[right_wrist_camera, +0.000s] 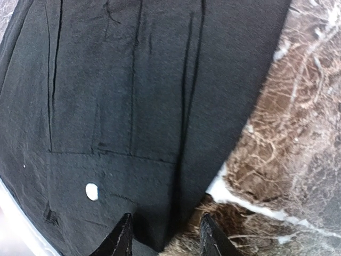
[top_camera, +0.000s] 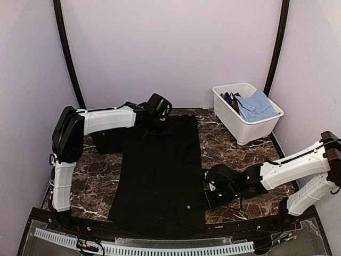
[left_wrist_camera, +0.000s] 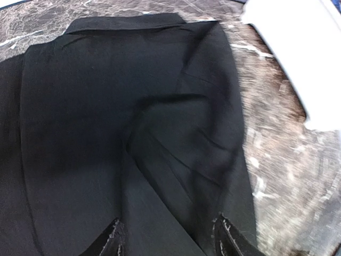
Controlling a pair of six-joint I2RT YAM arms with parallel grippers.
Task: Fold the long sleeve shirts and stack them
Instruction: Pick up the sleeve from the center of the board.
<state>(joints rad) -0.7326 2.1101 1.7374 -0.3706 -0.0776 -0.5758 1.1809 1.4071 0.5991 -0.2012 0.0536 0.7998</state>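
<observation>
**Side fold on the black shirt: set both pinches before lifting**

The black shirt lies flat lengthwise on the marble table, hem at the near end and collar at the far end.

Shirt's near right hem corner: the right gripper has its fingers apart, straddling the cloth edge with nothing pinched. A white button sits just inside that edge. I'd push in a little so the whole hem thickness is between the pads, then clench. An edge-only bite will likely slip.

Mid-shirt: one sleeve looks folded diagonally across the body on the right side. The other sleeve sticks out past the shirt's left edge. I read the step as folding the right side over toward the middle.

Shirt's far end: the left gripper is low over the cloth just short of the collar, also released. I can't tell whether the tips touch the fabric.

Plan: close both, lift together and low, keep the edge taut between them, and carry it across square to the shirt's long axis so the tucked sleeve doesn't spill.

Beyond the shirt's far right corner: a white bin holding a blue cloth, well apart and not in the way.
</observation>
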